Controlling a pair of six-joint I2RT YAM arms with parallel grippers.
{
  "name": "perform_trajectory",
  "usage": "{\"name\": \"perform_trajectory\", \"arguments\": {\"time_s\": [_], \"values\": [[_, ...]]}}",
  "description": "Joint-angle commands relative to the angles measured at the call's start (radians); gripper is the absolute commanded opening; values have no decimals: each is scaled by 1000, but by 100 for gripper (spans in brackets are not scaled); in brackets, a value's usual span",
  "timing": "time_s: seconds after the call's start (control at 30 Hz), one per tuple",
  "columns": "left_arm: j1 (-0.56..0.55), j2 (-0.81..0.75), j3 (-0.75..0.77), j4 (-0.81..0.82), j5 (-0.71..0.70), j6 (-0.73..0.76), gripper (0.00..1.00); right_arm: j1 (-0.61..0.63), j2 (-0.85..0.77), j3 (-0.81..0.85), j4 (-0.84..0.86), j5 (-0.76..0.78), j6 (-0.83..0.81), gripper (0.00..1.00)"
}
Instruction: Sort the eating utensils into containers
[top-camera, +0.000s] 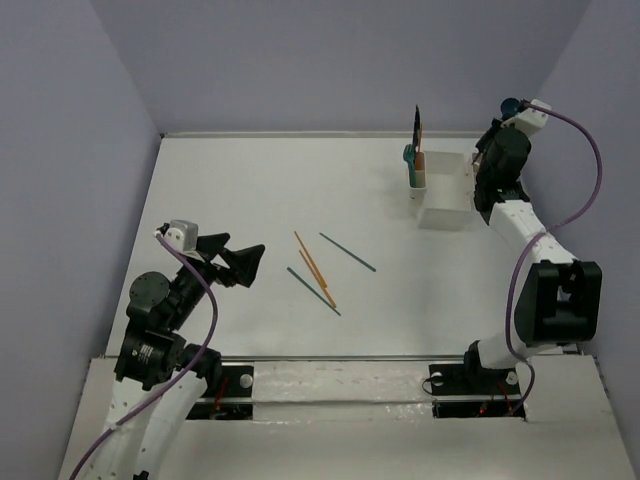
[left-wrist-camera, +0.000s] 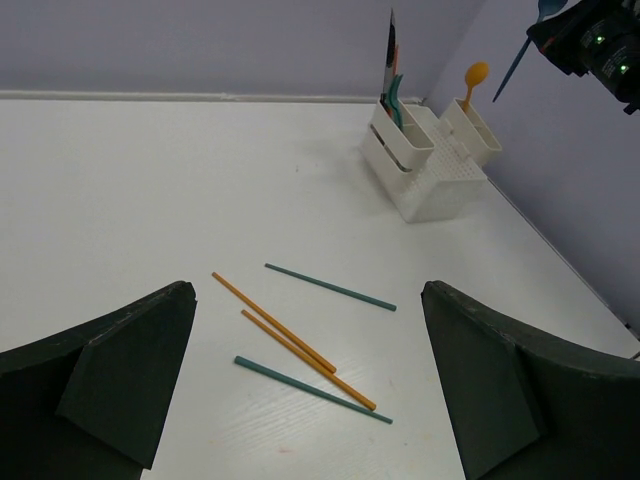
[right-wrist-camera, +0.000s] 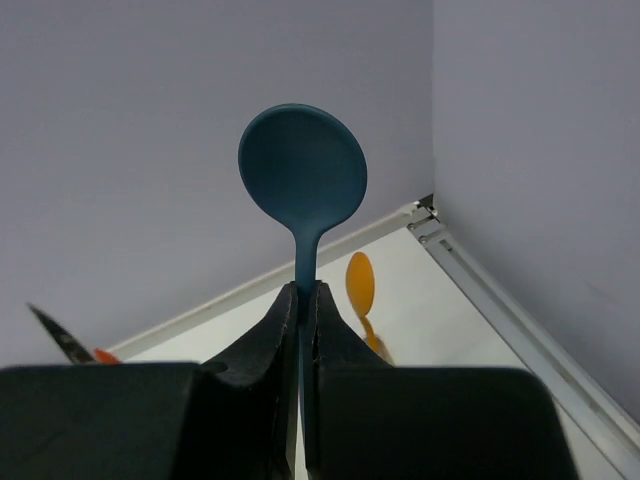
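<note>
Our right end effector (right-wrist-camera: 302, 300) is closed tight on the handle of the blue spoon (right-wrist-camera: 303, 170), gripping it just below the round bowl, which sticks out past the fingertips. In the top view this end effector hangs in the air over the far right end of the caddy (top-camera: 445, 205), close to the right wall. The caddy sits on the table (top-camera: 250, 190) at the far right. Its right cup holds an orange spoon (left-wrist-camera: 476, 73) standing bowl up. Its left cup (top-camera: 417, 172) holds a dark knife (top-camera: 417, 122) with the blade pointing up, a teal utensil and something orange that we cannot make out. Our left end effector (left-wrist-camera: 308, 292) is wide open with nothing between its fingers; it hovers above the near left part of the table, well apart from the caddy. On the table between the arms lie four chopsticks. The two orange chopsticks (top-camera: 312, 262) lie side by side at a slant. One teal chopstick (top-camera: 347, 252) lies just to their right. The other teal chopstick (top-camera: 312, 290) lies on their near side and meets their near ends.
</note>
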Motion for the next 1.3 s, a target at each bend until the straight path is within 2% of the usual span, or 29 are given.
{"name": "perform_trajectory", "arguments": {"time_s": [0.0,0.2,0.63,0.77,0.93,1.03,1.1,1.2,1.27], "values": [[-6,-8,1,49,4,8,99,-38,64,58,198,57,-94,0],[-6,-3,1,50,-1,10,99,-61,184,103,278,59,-214,0],[-6,10,2,50,-7,10,99,-71,311,122,281,28,-215,0],[-6,6,2,50,-10,10,99,-71,331,98,281,24,-198,3],[-6,3,1,50,-7,11,99,-71,319,57,283,21,-192,16],[-6,-3,1,50,-4,10,99,-71,307,53,264,21,-206,29],[-6,-10,1,50,-4,10,99,-71,296,55,240,25,-214,47],[-6,-13,1,52,-4,11,99,-71,282,76,177,18,-211,64],[-6,-13,1,50,-2,8,99,-71,268,110,128,-1,-197,71]]}}
